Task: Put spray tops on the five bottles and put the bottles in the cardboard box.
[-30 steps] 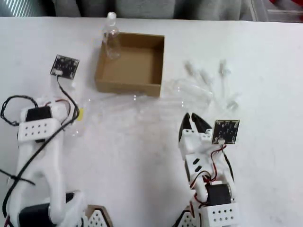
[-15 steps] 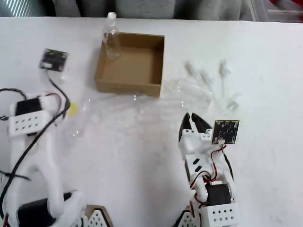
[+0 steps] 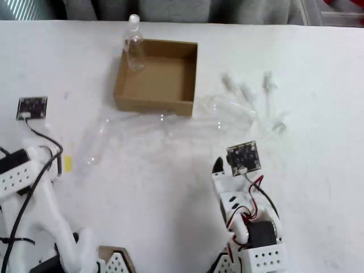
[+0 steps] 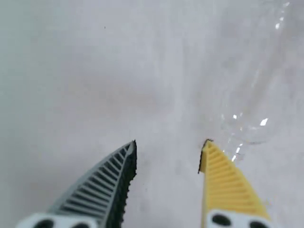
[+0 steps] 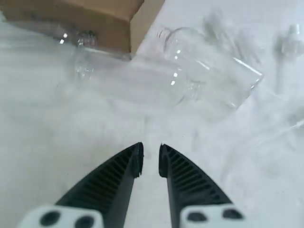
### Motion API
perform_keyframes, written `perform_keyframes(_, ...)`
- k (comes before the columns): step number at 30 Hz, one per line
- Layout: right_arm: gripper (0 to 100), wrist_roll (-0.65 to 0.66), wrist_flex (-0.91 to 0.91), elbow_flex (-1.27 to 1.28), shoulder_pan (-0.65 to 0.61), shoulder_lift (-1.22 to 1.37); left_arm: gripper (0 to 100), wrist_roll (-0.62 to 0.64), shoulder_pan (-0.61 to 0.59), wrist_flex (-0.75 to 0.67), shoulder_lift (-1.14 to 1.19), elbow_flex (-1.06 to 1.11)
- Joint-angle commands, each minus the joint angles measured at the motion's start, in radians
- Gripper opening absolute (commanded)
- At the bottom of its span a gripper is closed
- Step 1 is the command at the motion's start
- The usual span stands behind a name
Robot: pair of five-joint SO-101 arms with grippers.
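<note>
Left gripper [image 4: 169,142] wide apart, empty, perhaps touching bottle [image 4: 254,102], right gripper [image 5: 150,147] barely parted, empty

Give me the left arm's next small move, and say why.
Probably shift the left tool sideways toward the clear bottle lying on the table. Its jaws stand open with nothing between them, and the bottle lies just outside the yellow finger, so closing now would likely grip nothing.

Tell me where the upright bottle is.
In the high view, the upright bottle stands at the far left corner of the cardboard box, towards the back of the table.
</note>
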Motion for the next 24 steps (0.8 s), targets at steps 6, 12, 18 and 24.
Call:
perform_keyframes(6,5.3,0.018,0.120,-0.140,0.035,-0.012,23,0.084,-0.042,-0.061,-0.033,0.192)
perform_keyframes(12,5.3,-0.055,0.142,-0.255,0.197,-0.001,23,0.084,-0.042,-0.089,-0.031,0.226)
perform_keyframes(18,5.3,-0.058,0.117,-0.388,0.311,0.188,23,0.084,-0.042,-0.097,-0.031,0.226)
perform_keyframes(24,5.3,-0.063,0.058,-0.588,0.401,0.591,23,0.084,-0.042,-0.097,-0.031,0.226)
